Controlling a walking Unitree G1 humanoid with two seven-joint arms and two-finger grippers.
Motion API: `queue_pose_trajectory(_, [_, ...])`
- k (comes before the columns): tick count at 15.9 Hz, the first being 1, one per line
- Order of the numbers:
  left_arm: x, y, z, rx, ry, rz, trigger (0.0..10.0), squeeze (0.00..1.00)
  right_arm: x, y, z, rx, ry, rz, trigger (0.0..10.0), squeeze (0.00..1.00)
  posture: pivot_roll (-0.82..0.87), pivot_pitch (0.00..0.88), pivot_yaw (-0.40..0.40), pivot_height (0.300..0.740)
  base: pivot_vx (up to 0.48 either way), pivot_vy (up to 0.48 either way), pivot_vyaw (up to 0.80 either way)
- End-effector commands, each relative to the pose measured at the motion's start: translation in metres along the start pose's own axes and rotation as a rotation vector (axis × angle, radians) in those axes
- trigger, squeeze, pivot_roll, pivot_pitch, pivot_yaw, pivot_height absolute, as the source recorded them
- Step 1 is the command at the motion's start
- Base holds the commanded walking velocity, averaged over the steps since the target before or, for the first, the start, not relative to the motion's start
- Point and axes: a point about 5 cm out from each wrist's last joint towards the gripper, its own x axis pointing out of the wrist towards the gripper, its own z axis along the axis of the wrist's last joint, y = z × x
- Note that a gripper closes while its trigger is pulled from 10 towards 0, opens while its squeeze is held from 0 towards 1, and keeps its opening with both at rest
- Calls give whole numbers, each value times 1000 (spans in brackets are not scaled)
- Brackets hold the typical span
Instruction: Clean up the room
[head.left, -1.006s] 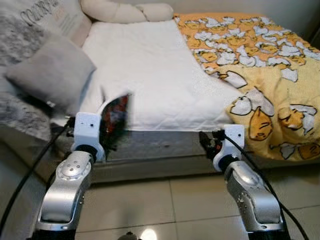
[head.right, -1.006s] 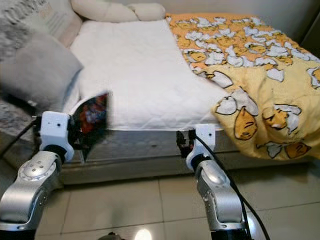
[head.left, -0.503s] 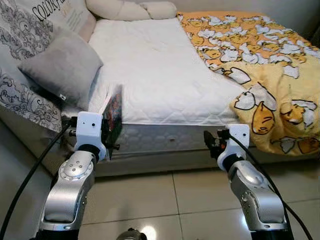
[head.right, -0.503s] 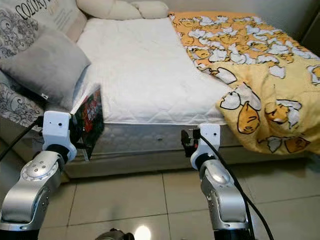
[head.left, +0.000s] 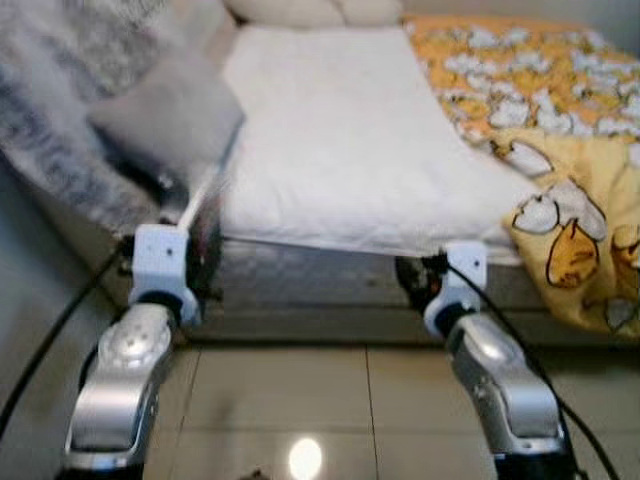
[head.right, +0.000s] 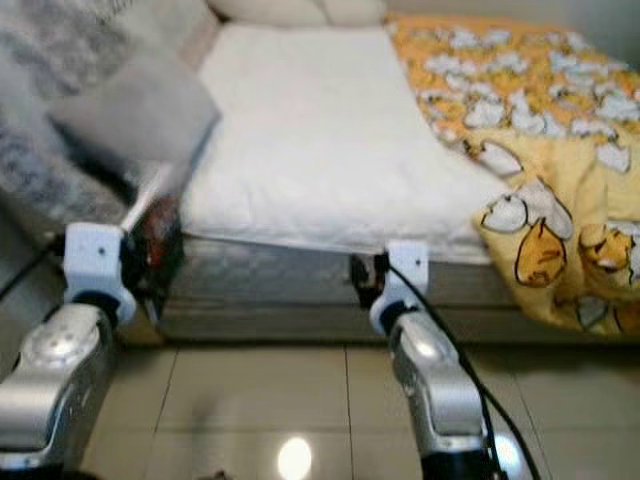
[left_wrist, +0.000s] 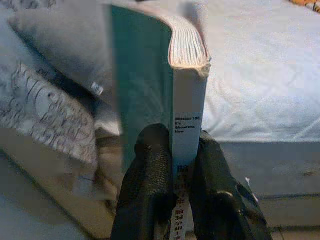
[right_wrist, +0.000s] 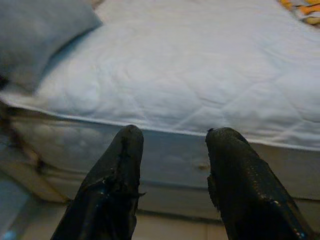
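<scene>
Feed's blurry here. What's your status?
Left gripper shut on teal-covered paperback book, upright at the bed's foot. Right gripper open, nothing held, facing white quilted mattress. Grey pillow lies beyond the book.

Glossy floor tiles (head.left: 300, 400), quilted mattress (head.left: 340, 150)

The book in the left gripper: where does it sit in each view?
Left eye view: book beside the left wrist, blurred.
Right eye view: lower left.
Left wrist view: upright, clamped by the left gripper.
Right wrist view: mattress edge beyond the right gripper.
Shared landmark: grey pillow.
</scene>
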Motion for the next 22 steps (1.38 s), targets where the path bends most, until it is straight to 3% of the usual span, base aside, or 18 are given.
queue_pose_trajectory(1, [1,-10,12,-4,-54,-44,10000,0,-3,-10,0,0,1,-39,10000,0,52,0,8,740,334,0,0])
queue_pose_trajectory(7, [3,-9,10,3,-42,-50,10000,0,0,-10,1,-40,2,-30,10000,0,53,0,12,740,328,0,0])
queue_pose_trajectory(9, [3,-8,10,2,-41,-44,10000,0,1,-4,2,-92,6,21,10000,0,59,0,9,740,319,0,0])
queue_pose_trajectory(11, [2,-8,11,3,-43,-42,10000,0,3,0,2,-111,5,44,10000,0,64,0,8,740,317,0,800])
queue_pose_trajectory(13, [3,-6,11,3,-44,-39,10000,0,4,0,2,-95,-4,19,10000,0,68,0,7,740,315,0,703])
queue_pose_trajectory(18, [4,-6,12,4,-47,-42,10000,0,5,-7,4,-73,-16,-14,10000,0,63,0,10,740,315,0,0])
queue_pose_trajectory(22, [5,-6,13,10,-51,-46,10000,0,7,-3,3,-69,-23,-2,10000,0,67,0,8,740,318,0,0])
